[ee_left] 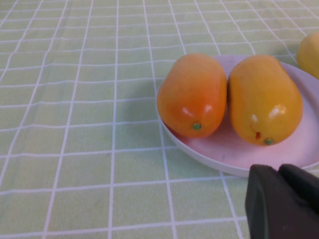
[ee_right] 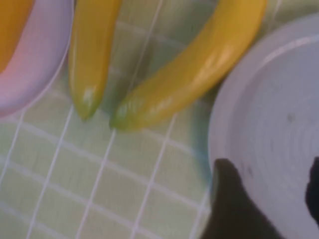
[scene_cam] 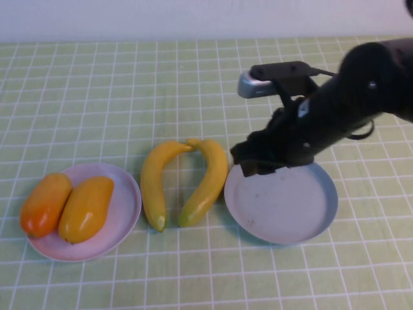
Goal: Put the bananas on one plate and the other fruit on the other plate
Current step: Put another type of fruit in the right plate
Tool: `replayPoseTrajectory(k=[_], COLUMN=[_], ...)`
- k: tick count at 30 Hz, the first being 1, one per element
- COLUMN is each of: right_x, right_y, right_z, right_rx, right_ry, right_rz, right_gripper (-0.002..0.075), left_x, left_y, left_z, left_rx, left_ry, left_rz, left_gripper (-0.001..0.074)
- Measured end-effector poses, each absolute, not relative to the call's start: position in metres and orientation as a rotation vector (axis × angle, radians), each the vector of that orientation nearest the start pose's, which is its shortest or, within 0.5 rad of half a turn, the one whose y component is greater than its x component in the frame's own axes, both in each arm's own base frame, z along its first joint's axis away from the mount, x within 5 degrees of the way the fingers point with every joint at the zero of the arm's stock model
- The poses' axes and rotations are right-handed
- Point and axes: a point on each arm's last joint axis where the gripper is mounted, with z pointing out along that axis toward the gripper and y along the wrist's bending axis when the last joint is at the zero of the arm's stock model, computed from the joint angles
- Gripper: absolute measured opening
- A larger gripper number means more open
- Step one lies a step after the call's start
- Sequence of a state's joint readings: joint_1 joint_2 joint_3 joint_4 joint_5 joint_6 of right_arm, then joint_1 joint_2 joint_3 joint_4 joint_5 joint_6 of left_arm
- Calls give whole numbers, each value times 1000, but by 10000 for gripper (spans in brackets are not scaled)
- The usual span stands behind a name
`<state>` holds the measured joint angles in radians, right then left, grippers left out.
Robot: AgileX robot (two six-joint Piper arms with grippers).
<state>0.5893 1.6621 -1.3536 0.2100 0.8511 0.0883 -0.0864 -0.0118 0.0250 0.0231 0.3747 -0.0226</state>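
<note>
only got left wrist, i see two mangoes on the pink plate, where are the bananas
Observer: Not plated. The left banana and right banana lie on the cloth between the pink plate and the grey plate.
Operator: anything on the grey one
Observer: No, it holds no fruit.
Operator: where are the pincers
Observer: The right pincer hovers over the grey plate's rim on the banana side, open and holding nothing. The left pincer shows only in your view, beside the pink plate.
</note>
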Motion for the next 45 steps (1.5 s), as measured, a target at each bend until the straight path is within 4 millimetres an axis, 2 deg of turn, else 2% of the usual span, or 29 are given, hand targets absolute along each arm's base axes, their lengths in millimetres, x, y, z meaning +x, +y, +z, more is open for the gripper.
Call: replayPoseTrajectory(k=[3,6,10,12,14,20,27,29,31,33,36,38,43,45], right_x=[314,336,362,373,384,401,409,410,411,412,412,411,394,384], right_y=[233,249,267,275,281,292,297,297,298,299,300,299,283,268], right_z=[279,276,259,257,242,213,194,190,189,191,195,205,264,289], right_rx=[-502,-491,-506,-517,-535,-564,-574,-575,-572,-565,-559,-558,-556,-538], right_ry=[2664,2664,2684,2676,2705,2779,2806,2809,2802,2787,2769,2754,2706,2700], right_rz=[453,453,425,416,380,314,288,284,291,306,321,329,302,260], right_gripper=[351,389,404,406,407,441,464,439,378,307,312,312,312,312], left_x=[52,52,52,52,52,52,52,52,52,52,52,52,52,52], left_y=[-4,-4,-4,-4,-4,-4,-4,-4,-4,-4,-4,-4,-4,-4], left_z=[172,172,172,172,172,172,172,172,172,172,172,172,172,172], left_rx=[74,74,74,74,74,74,74,74,74,74,74,74,74,74], left_ry=[1870,1870,1870,1870,1870,1870,1870,1870,1870,1870,1870,1870,1870,1870], left_rz=[-52,-52,-52,-52,-52,-52,-52,-52,-52,-52,-52,-52,-52,-52], left_gripper=[4,4,4,4,4,4,4,4,4,3,4,4,4,4])
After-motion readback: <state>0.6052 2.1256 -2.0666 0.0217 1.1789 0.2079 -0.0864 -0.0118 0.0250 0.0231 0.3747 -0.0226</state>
